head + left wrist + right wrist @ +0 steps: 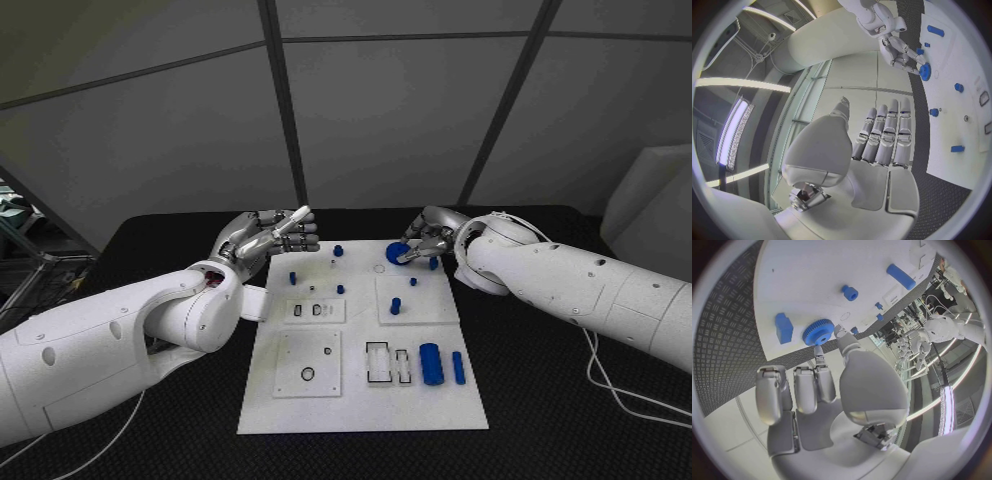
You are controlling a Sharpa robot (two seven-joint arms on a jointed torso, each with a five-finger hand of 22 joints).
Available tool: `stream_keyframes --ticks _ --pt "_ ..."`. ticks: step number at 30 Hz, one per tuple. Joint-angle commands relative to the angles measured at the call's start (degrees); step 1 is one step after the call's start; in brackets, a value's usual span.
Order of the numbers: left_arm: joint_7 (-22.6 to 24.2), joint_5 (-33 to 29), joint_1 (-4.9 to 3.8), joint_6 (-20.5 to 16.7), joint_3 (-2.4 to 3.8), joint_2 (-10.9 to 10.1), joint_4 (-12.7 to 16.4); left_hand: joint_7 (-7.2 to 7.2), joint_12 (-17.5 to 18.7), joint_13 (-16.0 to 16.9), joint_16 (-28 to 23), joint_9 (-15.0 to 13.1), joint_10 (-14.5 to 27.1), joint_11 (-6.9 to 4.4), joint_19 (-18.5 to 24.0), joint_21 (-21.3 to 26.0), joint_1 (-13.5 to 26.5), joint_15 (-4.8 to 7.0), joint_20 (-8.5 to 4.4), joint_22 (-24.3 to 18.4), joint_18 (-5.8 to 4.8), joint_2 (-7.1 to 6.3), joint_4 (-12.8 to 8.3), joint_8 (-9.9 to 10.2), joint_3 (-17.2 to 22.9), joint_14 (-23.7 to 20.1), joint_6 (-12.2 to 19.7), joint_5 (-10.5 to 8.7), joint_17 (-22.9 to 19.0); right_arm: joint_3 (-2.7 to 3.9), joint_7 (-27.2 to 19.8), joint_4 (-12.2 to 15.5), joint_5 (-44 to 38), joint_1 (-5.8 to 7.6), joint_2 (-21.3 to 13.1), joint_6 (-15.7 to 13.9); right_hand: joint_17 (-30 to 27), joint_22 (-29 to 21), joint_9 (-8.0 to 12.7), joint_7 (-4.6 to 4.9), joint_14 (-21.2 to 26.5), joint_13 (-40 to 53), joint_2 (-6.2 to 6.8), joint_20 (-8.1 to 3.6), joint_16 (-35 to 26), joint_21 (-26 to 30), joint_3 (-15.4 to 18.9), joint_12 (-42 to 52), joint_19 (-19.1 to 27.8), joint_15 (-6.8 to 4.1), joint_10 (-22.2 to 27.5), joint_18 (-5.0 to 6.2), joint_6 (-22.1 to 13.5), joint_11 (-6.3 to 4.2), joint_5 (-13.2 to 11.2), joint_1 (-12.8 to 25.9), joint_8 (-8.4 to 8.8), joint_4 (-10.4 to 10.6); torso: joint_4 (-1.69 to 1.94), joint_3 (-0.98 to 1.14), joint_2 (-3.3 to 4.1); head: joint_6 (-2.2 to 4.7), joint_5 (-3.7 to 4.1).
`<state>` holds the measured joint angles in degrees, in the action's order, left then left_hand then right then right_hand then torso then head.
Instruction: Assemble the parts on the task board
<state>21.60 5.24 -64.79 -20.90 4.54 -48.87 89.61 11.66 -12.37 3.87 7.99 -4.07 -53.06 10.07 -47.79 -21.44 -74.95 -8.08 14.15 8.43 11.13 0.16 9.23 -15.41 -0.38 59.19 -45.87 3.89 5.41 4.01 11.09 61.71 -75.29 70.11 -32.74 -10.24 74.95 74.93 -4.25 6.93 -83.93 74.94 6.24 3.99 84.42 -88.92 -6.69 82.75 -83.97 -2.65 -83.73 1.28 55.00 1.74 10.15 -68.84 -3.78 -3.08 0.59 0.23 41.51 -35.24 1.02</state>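
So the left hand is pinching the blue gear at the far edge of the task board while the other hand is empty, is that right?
Not quite: the right hand pinches the blue gear at the far edge of the task board, as the right wrist view shows. The left hand is the empty one, its fingers straight and together in the left wrist view.

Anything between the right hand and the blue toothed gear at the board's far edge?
Nothing visible. The right hand already has fingertips on the round blue toothed gear, which sits on the white task board near its far edge. A small blue block lies beside it, apart.
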Motion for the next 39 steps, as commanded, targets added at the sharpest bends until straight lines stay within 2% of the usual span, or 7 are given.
stream_keyframes --ticks 1,12,32,39 --pt "0.11 0.26 -0.09 0.8 0.06 0.1 0.01 0.8 0.19 -0.07 -0.22 0.08 -0.06 0.23 -0.1 -0.07 0.1 -0.15 0.07 -0.08 -0.78 0.49 -0.24 0.39 -0.19 -0.37 -0.37 -0.2 0.01 -0.01 0.53 -0.56 -1.15 0.07 0.36 -0.39 2.27 12.89 0.05 -0.02 -3.69 7.06 -0.29 0.25 0.41 -0.23 0.06 0.33 -4.78 0.48 -2.36 -0.78 -0.37 0.34 0.37 -0.33 0.08 0.39 -0.08 0.02 -0.01 0.0 -0.09" --pt "0.0 0.26 -0.09 1.05 0.06 0.23 -0.16 0.76 0.26 -0.07 -0.3 0.09 -0.08 0.22 -0.11 -0.07 0.03 -0.15 0.08 -0.11 -0.78 0.54 -0.33 0.44 -0.21 -0.34 -0.38 -0.18 0.03 -0.01 0.79 -1.7 -3.21 0.08 1.5 -0.74 2.75 13.33 0.03 0.02 -3.75 7.31 -0.73 0.32 0.65 -0.41 -0.21 0.54 -5.03 0.55 -2.37 -0.88 -0.37 0.39 0.4 -1.02 0.04 0.14 -0.06 0.08 0.0 -0.2 -0.04" --pt "-0.18 0.26 -0.09 1.37 0.06 0.32 -0.54 0.76 0.26 -0.07 -0.3 0.09 -0.08 0.22 -0.11 -0.07 0.03 -0.15 0.08 -0.11 -0.78 0.54 -0.33 0.44 -0.21 -0.34 -0.38 -0.18 0.03 0.0 -0.51 -1.96 -4.2 0.07 1.73 -6.87 3.06 14.42 0.06 0.12 -3.78 8.31 -0.42 0.4 0.81 -0.83 0.12 1.42 -5.66 0.63 -2.81 -1.13 -0.57 0.49 0.32 -0.79 0.1 0.23 -0.03 0.11 0.01 -0.2 -0.17" --pt "-0.27 0.26 -0.08 1.44 0.06 0.39 -0.64 0.76 0.26 -0.07 -0.3 0.09 -0.08 0.22 -0.11 -0.07 0.03 -0.15 0.08 -0.11 -0.78 0.54 -0.33 0.44 -0.21 -0.34 -0.38 -0.18 0.03 0.0 -0.35 -2.7 -4.04 0.07 2.09 -6.41 2.91 14.51 0.09 0.17 -3.74 8.18 -0.28 0.43 0.76 -0.87 0.28 1.31 -5.71 0.66 -2.71 -1.15 -0.74 0.54 0.28 -0.6 0.14 0.4 -0.03 0.12 0.03 -0.23 -0.29"
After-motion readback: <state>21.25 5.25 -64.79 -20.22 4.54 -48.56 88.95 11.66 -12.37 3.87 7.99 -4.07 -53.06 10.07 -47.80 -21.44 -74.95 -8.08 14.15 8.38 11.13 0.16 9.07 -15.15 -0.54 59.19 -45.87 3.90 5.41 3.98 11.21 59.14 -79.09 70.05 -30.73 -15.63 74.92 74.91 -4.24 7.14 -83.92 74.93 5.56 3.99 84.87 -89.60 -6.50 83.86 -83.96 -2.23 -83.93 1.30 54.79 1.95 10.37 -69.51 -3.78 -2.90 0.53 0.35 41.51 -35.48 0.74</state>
